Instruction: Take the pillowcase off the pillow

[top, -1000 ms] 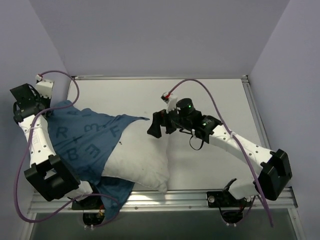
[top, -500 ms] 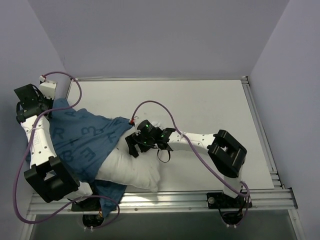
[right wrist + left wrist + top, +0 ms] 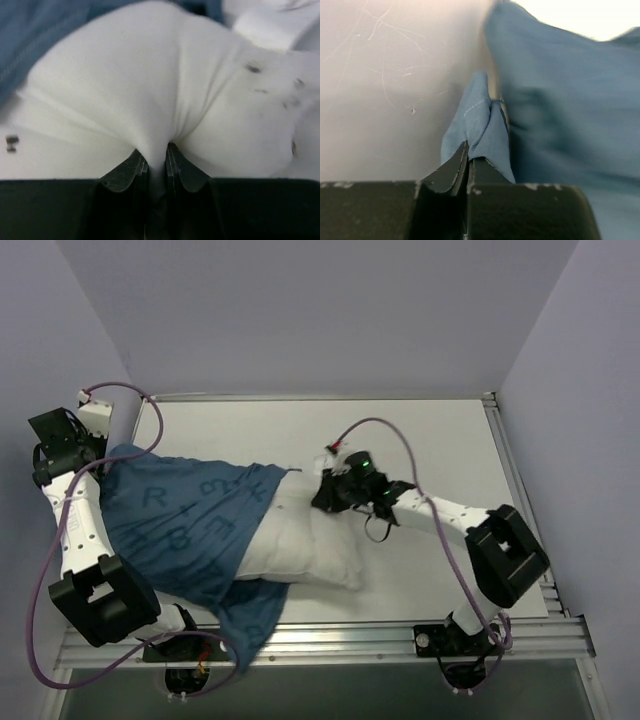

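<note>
Nearest, off the front rail on the left: a loose corner of the pillowcase (image 3: 175,525), hanging past the edge of the counter (image 3: 430,440). Just behind, spread across the counter's left half: the rest of the blue lettered cloth, drawn over the left end of the pillow (image 3: 305,545). White right end bare, lying near the middle of the counter. At the pillow's far right corner: right hand (image 3: 156,156), pressed together on a pinched ridge of white fabric, creases fanning out from the tips. Farthest back on the left, close to the wall: left hand (image 3: 467,152), clamped tight on a folded blue corner of the pillowcase. Fold poking out beyond the tips, cloth running from there toward the pillow.
</note>
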You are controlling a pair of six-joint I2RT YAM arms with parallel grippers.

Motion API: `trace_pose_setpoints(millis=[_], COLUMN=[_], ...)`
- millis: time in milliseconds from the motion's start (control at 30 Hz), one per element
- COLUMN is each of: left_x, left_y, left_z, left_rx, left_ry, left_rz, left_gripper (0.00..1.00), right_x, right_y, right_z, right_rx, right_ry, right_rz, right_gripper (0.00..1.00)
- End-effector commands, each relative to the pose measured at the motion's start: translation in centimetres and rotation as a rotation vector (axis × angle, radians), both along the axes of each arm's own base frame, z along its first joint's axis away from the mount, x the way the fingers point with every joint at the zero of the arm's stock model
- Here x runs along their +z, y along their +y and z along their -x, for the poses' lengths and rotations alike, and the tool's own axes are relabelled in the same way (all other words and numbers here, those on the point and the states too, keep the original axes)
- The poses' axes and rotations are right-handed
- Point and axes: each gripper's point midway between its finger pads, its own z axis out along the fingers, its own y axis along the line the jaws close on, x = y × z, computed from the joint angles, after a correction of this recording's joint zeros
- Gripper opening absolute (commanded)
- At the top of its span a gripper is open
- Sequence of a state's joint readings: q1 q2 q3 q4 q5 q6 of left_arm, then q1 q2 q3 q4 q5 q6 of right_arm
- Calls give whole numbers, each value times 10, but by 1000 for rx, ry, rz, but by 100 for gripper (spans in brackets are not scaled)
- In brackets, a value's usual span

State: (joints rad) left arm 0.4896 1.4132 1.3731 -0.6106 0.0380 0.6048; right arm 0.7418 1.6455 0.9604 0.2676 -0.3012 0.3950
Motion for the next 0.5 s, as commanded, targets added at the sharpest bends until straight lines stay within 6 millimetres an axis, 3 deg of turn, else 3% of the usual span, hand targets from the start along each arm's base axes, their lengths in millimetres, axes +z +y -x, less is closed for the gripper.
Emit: trace_pose_setpoints(millis=[0, 100, 133, 200, 233, 333, 467], left_x=[38, 51, 57, 59, 60, 50, 14], left_y=[0, 0, -2, -5, -5, 2, 23], left_z=[-2, -3, -4, -4, -4, -2, 8], left_rx=[21, 28, 18, 12, 13, 32, 93], left_ry=[-98, -127, -136, -139, -140, -109, 1], left_rz=[-33, -29, -25, -19, -22, -45, -130], left_gripper=[2, 2, 2, 2, 2, 2, 2], right_x=[-22, 12, 18, 29, 33, 41, 41], right_y=[-179, -224, -253, -275, -299, -333, -370], right_z=[-50, -73, -82, -92, -96, -101, -99], right_rx=[-451, -567, -643, -691, -746, -824, -915], right_ry=[111, 60, 51, 29, 30, 13, 9], right_rz=[166, 66, 63, 50, 28, 11, 14], right_gripper=[0, 0, 0, 0, 0, 0, 0])
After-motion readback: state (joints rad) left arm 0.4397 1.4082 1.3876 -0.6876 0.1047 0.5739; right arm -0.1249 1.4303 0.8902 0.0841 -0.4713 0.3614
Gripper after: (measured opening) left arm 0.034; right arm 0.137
